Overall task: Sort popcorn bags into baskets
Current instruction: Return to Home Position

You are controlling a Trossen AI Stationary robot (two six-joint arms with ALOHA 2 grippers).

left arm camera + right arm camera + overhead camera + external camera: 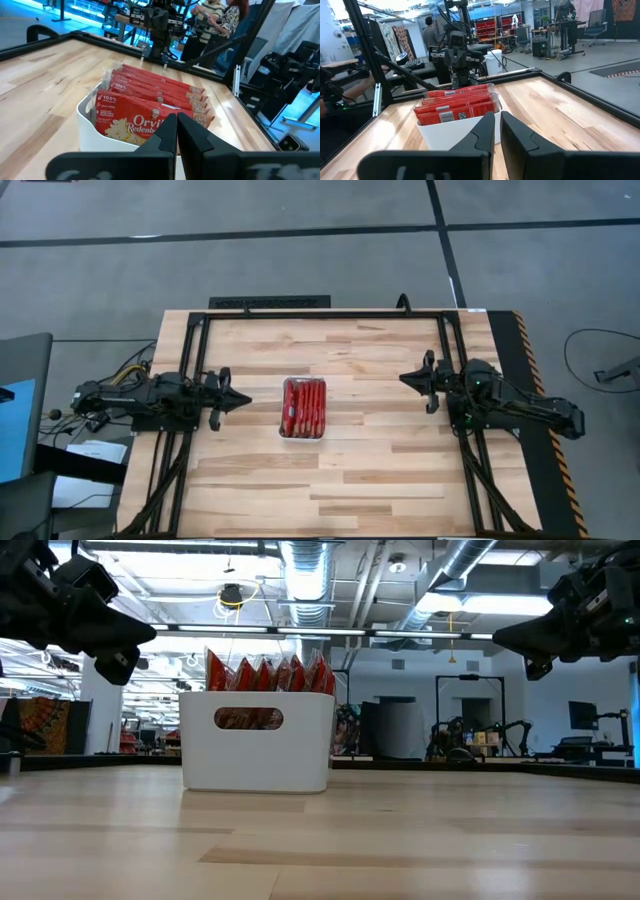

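- Your white bin (pixel 302 437) sits mid-way across the table (pixel 380 470), btwn the two arms.
- Red popcorn bags (pixel 303 406) stand on edge inside it, packed side by side, tops poking above the rim. Exact count: can't tell.
- L gripper (pixel 243 398): raised off the table, left of the bin, well apart, pointing at it. Fingers pressed together, nothing held.
- R gripper (pixel 406 378): raised, right of the bin, well apart, facing it too. Fingers slightly open, empty.
- People (pixel 215 20) stand in the room beyond the table.
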